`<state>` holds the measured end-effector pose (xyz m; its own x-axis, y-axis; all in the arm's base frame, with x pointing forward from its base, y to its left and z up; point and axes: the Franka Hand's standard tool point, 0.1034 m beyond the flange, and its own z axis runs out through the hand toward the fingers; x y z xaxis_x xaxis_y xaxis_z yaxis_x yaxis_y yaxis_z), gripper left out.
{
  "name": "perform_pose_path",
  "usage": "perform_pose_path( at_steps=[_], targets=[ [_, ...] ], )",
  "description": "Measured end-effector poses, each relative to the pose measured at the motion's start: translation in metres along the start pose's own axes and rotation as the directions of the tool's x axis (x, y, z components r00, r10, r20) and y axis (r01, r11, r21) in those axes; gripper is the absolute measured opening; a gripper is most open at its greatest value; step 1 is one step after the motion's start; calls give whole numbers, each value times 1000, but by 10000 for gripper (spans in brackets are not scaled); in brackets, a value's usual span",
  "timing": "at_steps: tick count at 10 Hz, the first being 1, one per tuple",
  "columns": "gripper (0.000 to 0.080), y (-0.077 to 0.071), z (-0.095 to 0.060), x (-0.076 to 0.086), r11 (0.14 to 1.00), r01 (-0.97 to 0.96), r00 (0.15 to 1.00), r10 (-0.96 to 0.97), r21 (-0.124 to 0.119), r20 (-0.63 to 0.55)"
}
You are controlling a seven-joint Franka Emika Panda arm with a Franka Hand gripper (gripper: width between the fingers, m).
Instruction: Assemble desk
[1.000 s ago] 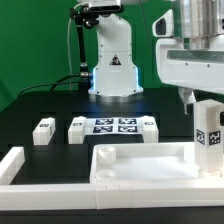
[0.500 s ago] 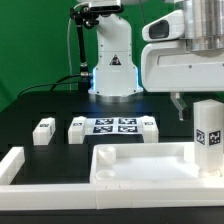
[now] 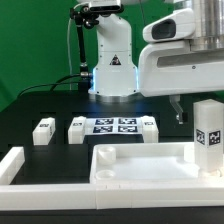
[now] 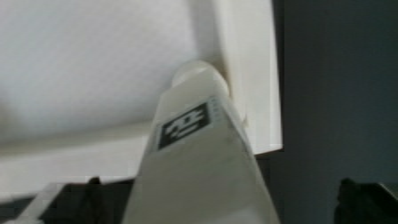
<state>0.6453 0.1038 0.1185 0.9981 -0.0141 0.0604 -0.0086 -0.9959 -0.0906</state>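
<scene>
Desk tabletop (image 3: 140,160) lies flat below the fingers. One leg (image 3: 207,135) stands upright on it at the corner towards the exterior view's right.

The wrist view alone shows both fingers (image 4: 63,200). They are dark tips, one on each side of the leg (image 4: 196,150), with a gap between each tip and the leg. The gripper (image 4: 214,205) is spread wide and grips nothing. That view also shows the tabletop's raised rim (image 4: 240,60) beside the leg's foot.

The exterior view shows only one finger (image 3: 178,110), beside the leg and clear of it, its tip lower than the leg's top. It also shows what the wrist view misses. Three loose legs (image 3: 43,130) lie well apart from the fingers, towards the exterior view's left, two of them flanking the marker board (image 3: 115,125). A white rail (image 3: 10,165) lies further out still.

The arm's hand points straight down over the leg. Its white housing fills that view's upper right, and the base (image 3: 110,55) stands far behind.

The leg's tag (image 4: 183,125) is a black-and-white square pattern with no legible writing. A dark triangular sign on the base is too small to read.
</scene>
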Motion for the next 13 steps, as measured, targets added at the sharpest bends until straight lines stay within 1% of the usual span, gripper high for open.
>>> perform_pose_path(
  at_steps=[1, 3, 4, 8, 10, 12, 13],
  targets=[
    [649, 6, -2, 0, 986, 167, 986, -167, 1, 4],
    [649, 5, -4, 0, 945, 326, 945, -326, 0, 6],
    [649, 6, -3, -1, 931, 366, 930, -366, 0, 8],
    [636, 6, -2, -1, 938, 346, 938, -346, 0, 8],
    [286, 5, -2, -1, 968, 250, 968, -250, 1, 8],
    [290, 4, -2, -1, 990, 139, 990, -139, 1, 8],
    [290, 4, -2, -1, 999, 51, 999, -51, 2, 9]
  ],
)
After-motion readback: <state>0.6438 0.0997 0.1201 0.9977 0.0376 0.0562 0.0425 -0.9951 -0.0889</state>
